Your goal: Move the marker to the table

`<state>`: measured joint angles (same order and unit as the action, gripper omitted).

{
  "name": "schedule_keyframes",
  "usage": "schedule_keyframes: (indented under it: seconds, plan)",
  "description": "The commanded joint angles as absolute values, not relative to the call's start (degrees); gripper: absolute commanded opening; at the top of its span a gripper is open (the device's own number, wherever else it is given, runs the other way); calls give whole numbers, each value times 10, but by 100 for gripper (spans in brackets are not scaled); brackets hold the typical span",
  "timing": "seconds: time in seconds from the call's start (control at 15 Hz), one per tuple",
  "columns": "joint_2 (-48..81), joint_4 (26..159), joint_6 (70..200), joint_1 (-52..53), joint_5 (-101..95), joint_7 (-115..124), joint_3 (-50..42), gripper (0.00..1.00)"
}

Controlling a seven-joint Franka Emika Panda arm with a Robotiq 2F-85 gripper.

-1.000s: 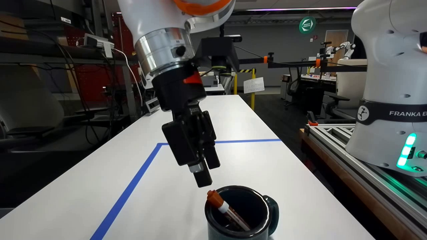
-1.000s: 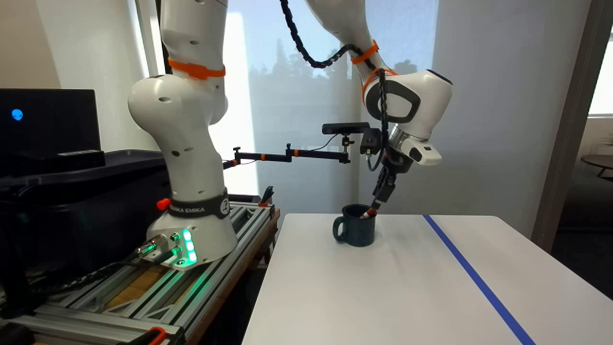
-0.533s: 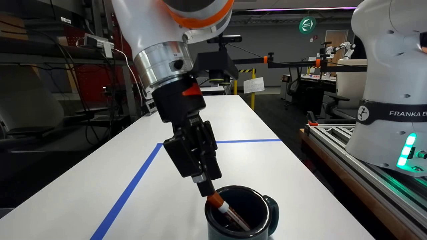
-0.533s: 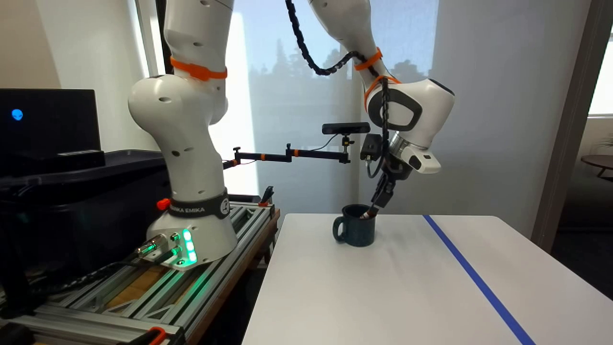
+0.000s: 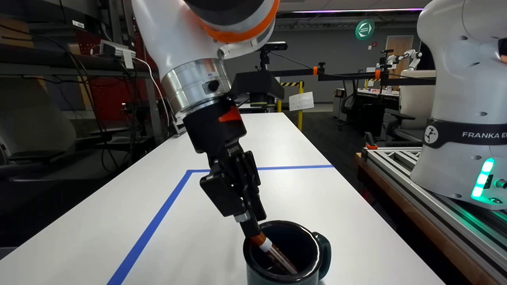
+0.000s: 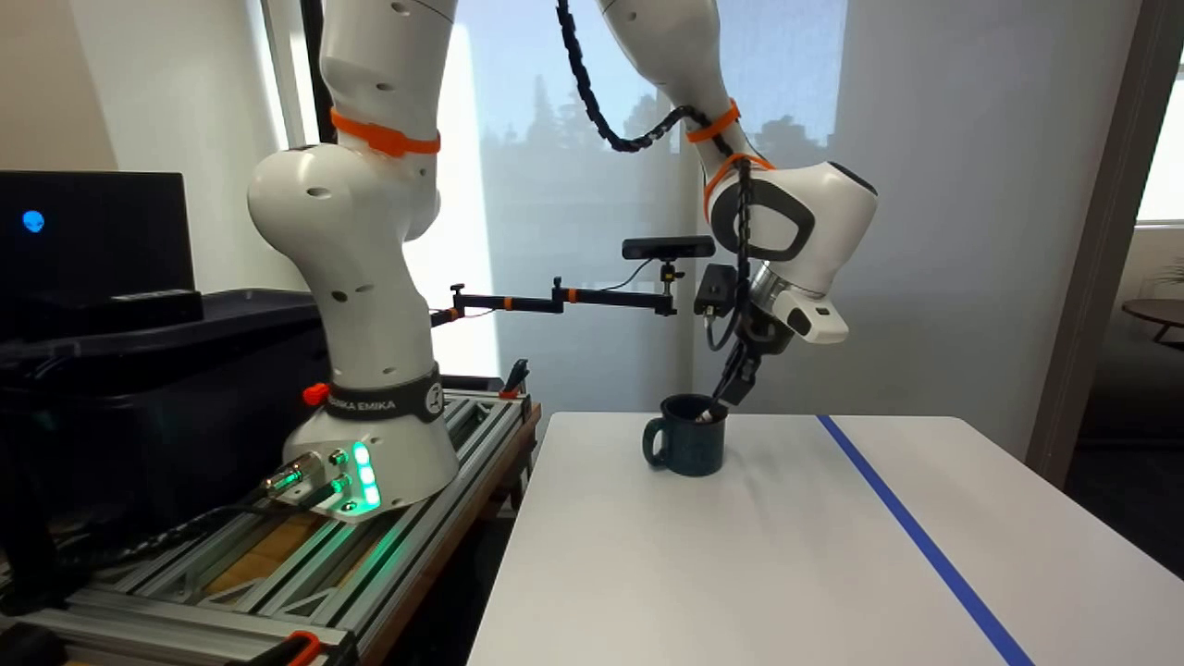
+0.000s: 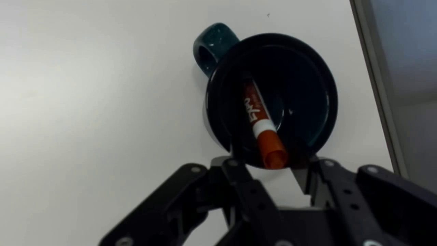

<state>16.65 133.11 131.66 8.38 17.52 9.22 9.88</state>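
In an exterior view, the black two-fingered tool slants down over the left rim of a glossy dark teal ceramic mug, partly hiding the cap end of the slim orange-red marker leaning inside. A bump on that rim could topple the mug.

In an exterior view, the mug stands upright on the wide white counter with its blue tape line. Pulled sideways too early, the marker might lever on the wall and drag the mug; laid down, its round barrel may roll.

In the wrist view, the tool's tips stand apart on either side of the cap, not clamped on it. Gripping so near the end could let the smooth plastic slip, or pull the cap off. The marker rests slantwise in the mug: brick-red barrel, white lettering, white band, bright orange cap by the near rim.
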Motion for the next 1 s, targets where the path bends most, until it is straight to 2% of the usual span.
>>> schedule_keyframes:
  seconds: [0.0,0.07,0.27,0.33,0.93]
  plan:
    - [171,1323,1321,90,177,102,98,29]
    - [170,1323,1321,90,176,102,98,16]
    - [171,1319,1320,90,177,100,99,2]
    - [171,1320,1320,90,177,100,99,5]
    - [113,1325,1270,89,151,140,86,4]
